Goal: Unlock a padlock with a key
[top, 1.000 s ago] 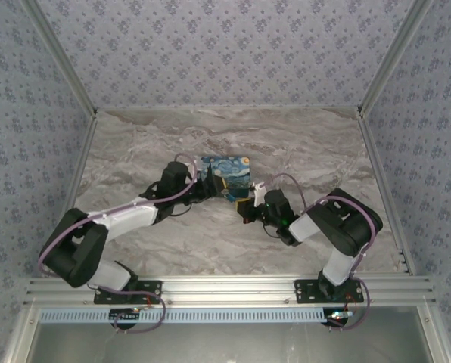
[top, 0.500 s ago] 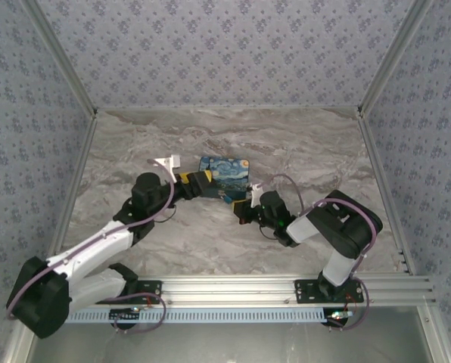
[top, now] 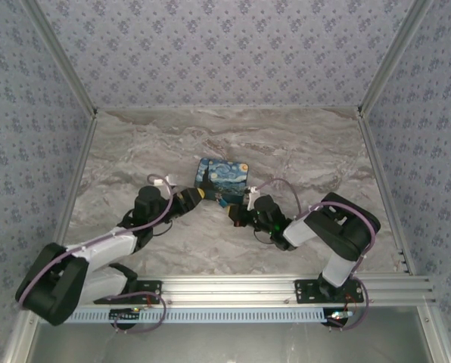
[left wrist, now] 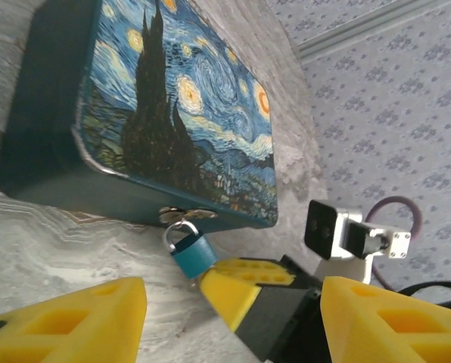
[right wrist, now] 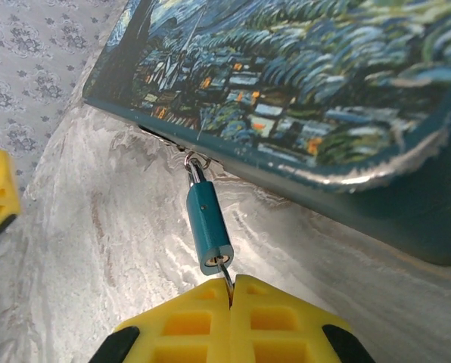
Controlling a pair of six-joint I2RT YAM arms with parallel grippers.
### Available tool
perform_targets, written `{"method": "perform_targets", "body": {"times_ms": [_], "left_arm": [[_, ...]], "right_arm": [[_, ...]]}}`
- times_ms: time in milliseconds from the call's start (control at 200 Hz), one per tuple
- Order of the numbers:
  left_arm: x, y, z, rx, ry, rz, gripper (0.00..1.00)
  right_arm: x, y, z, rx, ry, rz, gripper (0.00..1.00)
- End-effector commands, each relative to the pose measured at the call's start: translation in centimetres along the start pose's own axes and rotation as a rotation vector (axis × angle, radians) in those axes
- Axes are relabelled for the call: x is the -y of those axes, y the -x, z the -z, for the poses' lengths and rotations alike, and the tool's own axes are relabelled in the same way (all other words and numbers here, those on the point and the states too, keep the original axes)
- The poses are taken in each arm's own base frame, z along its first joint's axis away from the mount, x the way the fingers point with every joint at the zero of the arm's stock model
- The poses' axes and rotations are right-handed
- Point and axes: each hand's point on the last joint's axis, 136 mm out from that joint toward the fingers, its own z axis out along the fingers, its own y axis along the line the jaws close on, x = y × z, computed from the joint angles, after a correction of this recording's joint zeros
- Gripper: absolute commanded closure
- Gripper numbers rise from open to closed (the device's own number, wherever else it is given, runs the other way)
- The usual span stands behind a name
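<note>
The padlock [right wrist: 208, 223] is hanging from the box's [right wrist: 324, 83] hasp [left wrist: 181, 215], its long axis running 11 to 5 o'clock. The right fingers [right wrist: 188, 325], nearer, are pinching the key [right wrist: 225, 274] tight at the 5 o'clock end, blade going into that end. The left fingers [left wrist: 74, 321] are standing wide and empty, padlock at their 12 o'clock.

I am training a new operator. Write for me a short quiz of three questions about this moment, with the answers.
1. True or false: the right hand is shut on the key.
2. The padlock hangs from: A the box; B a wall hook; C a cable.
3. Fill in: the left hand is ___ (open or shut).
Key: 1 true; 2 A; 3 open.
</note>
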Motion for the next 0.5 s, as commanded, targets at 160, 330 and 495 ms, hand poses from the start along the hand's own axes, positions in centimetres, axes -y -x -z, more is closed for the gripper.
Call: {"method": "perform_targets", "body": {"times_ms": [160, 330, 495], "left_arm": [[0.6, -1.9, -2.6, -0.055, -0.119, 0.176, 0.42], [-0.2, -3.3, -4.5, -0.053, -0.123, 0.228, 0.47], [-0.7, -3.7, -5.8, -0.034, -0.135, 0.266, 0.53]], "right_arm": [[-1.9, 1.6, -0.5, 0.048, 0.024, -0.037, 1.0], [-2.0, 1.6, -0.5, 0.049, 0.023, -0.038, 1.0], [-2.2, 1.6, -0.7, 0.044, 0.03, -0.044, 1.0]]}}
